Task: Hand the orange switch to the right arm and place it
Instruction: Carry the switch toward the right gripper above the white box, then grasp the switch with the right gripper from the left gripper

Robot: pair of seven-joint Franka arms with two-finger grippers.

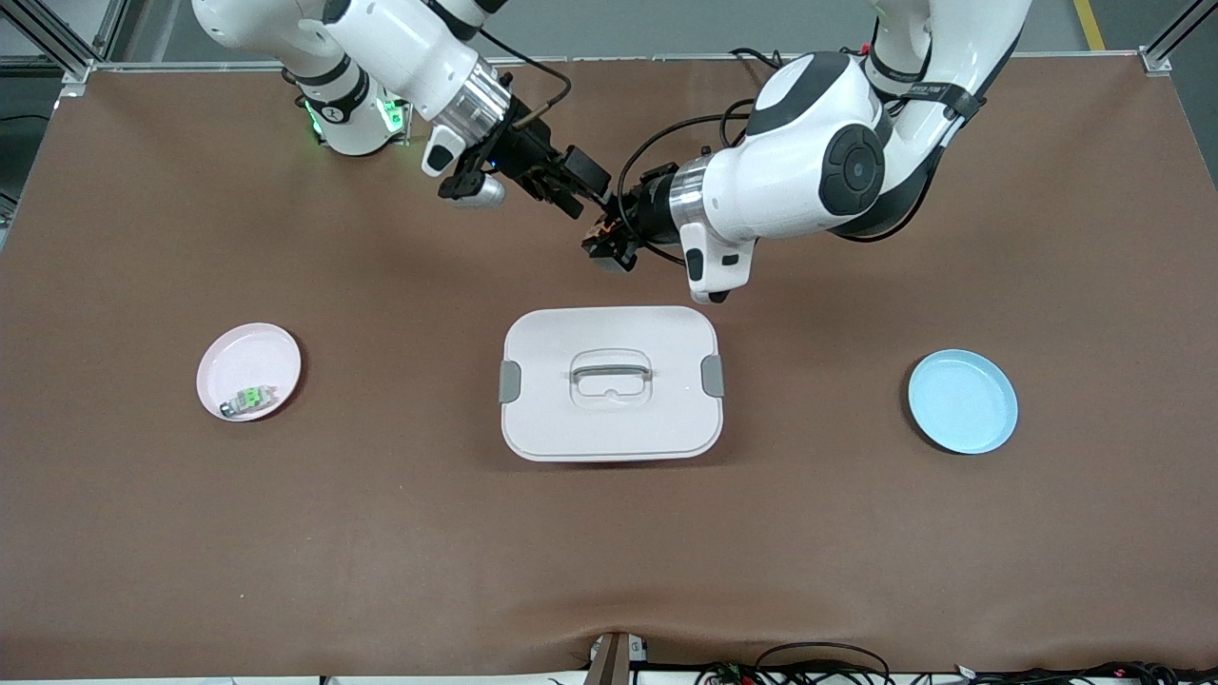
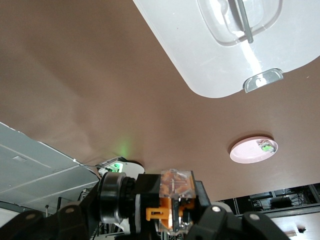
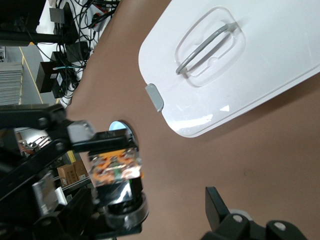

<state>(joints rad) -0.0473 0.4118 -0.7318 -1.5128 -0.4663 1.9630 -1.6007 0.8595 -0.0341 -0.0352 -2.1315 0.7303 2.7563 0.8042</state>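
Observation:
The orange switch (image 1: 599, 229), a tiny block with a clear cap and an orange part, is held up in the air over the bare table between the arms' bases and the white box. My left gripper (image 1: 605, 240) is shut on it. In the left wrist view the switch (image 2: 175, 192) sits between the left gripper's (image 2: 175, 212) black fingers. My right gripper (image 1: 577, 191) is open and hangs close beside the switch, toward the right arm's end. In the right wrist view the switch (image 3: 115, 167) lies apart from the one right finger (image 3: 216, 202) that shows clearly.
A white lidded box (image 1: 571, 428) with a grey handle stands mid-table, nearer the front camera than both grippers. A pink plate (image 1: 249, 333) holding a small green-middled component (image 1: 249, 398) lies toward the right arm's end. A blue plate (image 1: 963, 401) lies toward the left arm's end.

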